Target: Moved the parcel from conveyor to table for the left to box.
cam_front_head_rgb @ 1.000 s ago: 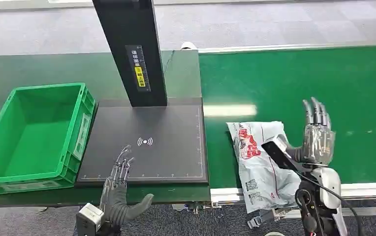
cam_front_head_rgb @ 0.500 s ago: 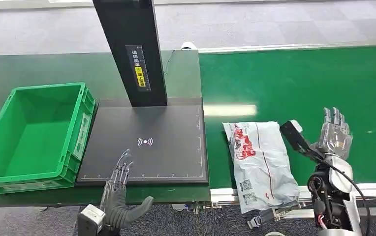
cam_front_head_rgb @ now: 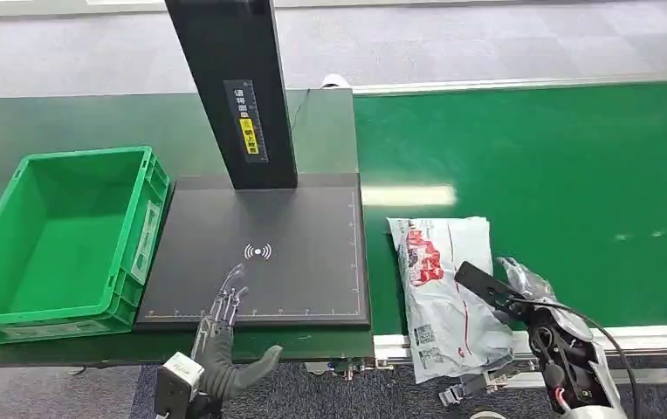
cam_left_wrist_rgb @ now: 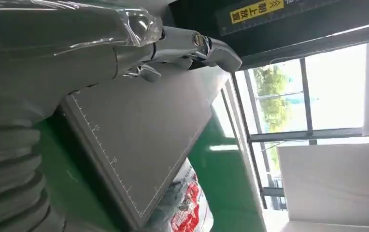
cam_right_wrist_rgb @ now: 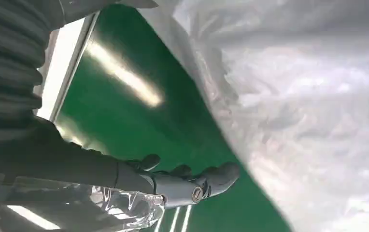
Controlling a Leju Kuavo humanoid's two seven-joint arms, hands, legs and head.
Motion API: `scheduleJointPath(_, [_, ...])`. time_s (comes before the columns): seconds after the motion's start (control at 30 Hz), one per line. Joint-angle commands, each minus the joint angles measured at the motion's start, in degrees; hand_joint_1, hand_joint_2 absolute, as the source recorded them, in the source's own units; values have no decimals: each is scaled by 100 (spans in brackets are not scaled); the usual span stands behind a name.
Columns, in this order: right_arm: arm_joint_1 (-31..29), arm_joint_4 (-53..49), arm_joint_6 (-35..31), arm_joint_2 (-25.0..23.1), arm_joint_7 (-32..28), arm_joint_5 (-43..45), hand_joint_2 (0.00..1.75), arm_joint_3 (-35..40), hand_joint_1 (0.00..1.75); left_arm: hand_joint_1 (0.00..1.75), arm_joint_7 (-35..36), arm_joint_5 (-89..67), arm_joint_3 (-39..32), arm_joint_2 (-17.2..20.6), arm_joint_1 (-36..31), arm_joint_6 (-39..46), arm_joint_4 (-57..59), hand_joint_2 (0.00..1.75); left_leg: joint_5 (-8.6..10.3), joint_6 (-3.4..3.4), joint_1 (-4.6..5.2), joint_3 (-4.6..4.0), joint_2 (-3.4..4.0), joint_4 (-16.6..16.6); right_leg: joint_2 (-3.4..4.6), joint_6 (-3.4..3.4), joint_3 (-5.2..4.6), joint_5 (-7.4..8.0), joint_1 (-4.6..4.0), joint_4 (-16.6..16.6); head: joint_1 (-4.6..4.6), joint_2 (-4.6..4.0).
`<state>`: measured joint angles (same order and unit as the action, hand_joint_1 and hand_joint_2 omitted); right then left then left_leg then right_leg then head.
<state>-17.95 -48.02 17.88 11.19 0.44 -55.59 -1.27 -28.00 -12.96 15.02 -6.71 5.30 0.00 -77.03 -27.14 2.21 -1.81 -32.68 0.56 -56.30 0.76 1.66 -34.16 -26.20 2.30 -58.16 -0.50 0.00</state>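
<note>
A grey plastic parcel (cam_front_head_rgb: 439, 288) with red print lies on the green conveyor belt (cam_front_head_rgb: 557, 157), its near end hanging over the belt's front rail. My right hand (cam_front_head_rgb: 522, 292) is low at the parcel's right edge, its thumb reaching over the bag and its fingers stretched out on the belt. The right wrist view has those fingers (cam_right_wrist_rgb: 182, 186) straight on the green surface beside the crinkled parcel (cam_right_wrist_rgb: 293, 96), holding nothing. My left hand (cam_front_head_rgb: 221, 336) is open, fingertips over the front edge of the black pad (cam_front_head_rgb: 295, 227). The parcel (cam_left_wrist_rgb: 185, 208) also peeks past the pad in the left wrist view.
An empty green crate (cam_front_head_rgb: 147, 218) stands on the dark table (cam_front_head_rgb: 68, 122) left of the pad. A tall black column (cam_front_head_rgb: 234, 87) rises from the pad's far edge. The belt's metal rail (cam_front_head_rgb: 653, 336) runs along the front right.
My right hand came down from an upright raised pose to the parcel's right edge. The parcel has drifted a little to the left. My left hand edged slightly to the right.
</note>
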Motion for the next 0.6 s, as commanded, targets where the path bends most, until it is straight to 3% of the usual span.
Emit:
scheduleJointPath(0.03, [-259,672,-35,99,-100,262,175,469,175,0,14,-20,140,26,-170,7,524,175,-2,-12,0,17,-1,8,-3,-17,17,0,-4,9,0,0])
scheduleJointPath(0.6, [-414,673,-145,94,-217,423,175,692,175,0,8,-13,64,42,-95,19,440,175,-2,-9,1,9,3,4,0,-12,8,0,-2,4,0,0])
